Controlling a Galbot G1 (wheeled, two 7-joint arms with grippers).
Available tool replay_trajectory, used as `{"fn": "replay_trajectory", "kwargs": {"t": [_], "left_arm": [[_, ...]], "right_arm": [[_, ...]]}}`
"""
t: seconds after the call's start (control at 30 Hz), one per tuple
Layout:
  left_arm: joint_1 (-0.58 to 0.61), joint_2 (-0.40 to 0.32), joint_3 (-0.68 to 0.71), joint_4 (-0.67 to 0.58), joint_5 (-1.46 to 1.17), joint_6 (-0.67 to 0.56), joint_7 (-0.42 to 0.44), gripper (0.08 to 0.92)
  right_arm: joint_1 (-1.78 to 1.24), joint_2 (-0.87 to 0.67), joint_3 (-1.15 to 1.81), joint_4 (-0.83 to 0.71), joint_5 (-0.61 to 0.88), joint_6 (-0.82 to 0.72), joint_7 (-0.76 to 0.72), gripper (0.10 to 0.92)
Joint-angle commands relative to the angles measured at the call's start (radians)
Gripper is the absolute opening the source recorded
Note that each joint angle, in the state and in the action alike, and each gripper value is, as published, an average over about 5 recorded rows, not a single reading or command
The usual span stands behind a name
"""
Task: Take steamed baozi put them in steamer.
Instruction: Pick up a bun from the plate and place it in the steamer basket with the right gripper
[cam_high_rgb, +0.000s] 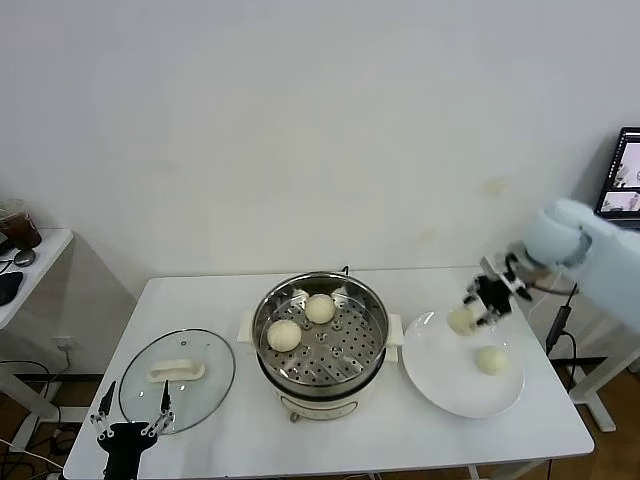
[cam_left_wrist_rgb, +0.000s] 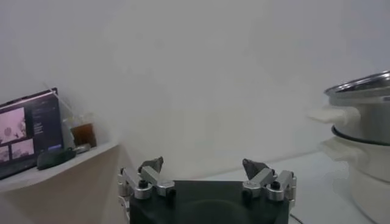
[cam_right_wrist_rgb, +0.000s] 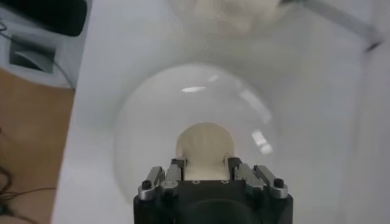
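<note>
The steamer (cam_high_rgb: 320, 335) stands mid-table with two baozi (cam_high_rgb: 319, 308) (cam_high_rgb: 284, 335) on its perforated tray. My right gripper (cam_high_rgb: 468, 316) is shut on a third baozi (cam_right_wrist_rgb: 205, 146) and holds it above the white plate. A fourth baozi (cam_high_rgb: 490, 360) lies on the plate. My left gripper (cam_high_rgb: 132, 412) is open and empty, parked above the table's front left; its wrist view shows the steamer's side (cam_left_wrist_rgb: 362, 115).
The glass lid (cam_high_rgb: 178, 378) with a white handle lies flat left of the steamer, just behind the left gripper. A side table (cam_high_rgb: 25, 265) with a cup stands far left. A laptop (cam_high_rgb: 620, 175) is at the far right.
</note>
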Motion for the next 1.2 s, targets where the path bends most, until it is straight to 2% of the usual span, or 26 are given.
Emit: {"fn": "replay_trajectory", "kwargs": {"t": [0.03, 0.2, 0.5, 0.77, 1.2], "left_arm": [[0.001, 0.001, -0.002, -0.003, 0.0, 0.0, 0.001, 0.823], [0.002, -0.001, -0.009, -0.003, -0.002, -0.001, 0.0, 0.823], [-0.006, -0.008, -0.026, 0.002, -0.009, 0.001, 0.0, 0.823], [-0.005, -0.011, -0.039, 0.005, -0.012, 0.0, -0.001, 0.823], [-0.003, -0.016, -0.04, 0.014, -0.01, -0.004, -0.002, 0.823]], "right_arm": [[0.372, 0.238, -0.199, 0.057, 0.231, 0.084, -0.009, 0.442], [0.379, 0.385, -0.282, 0.103, 0.235, 0.14, 0.031, 0.441], [0.27, 0.609, -0.378, 0.057, 0.073, 0.323, 0.096, 0.445], [0.172, 0.671, -0.378, -0.007, -0.093, 0.479, 0.141, 0.45], [0.146, 0.668, -0.382, -0.006, -0.111, 0.575, 0.14, 0.463]]}}
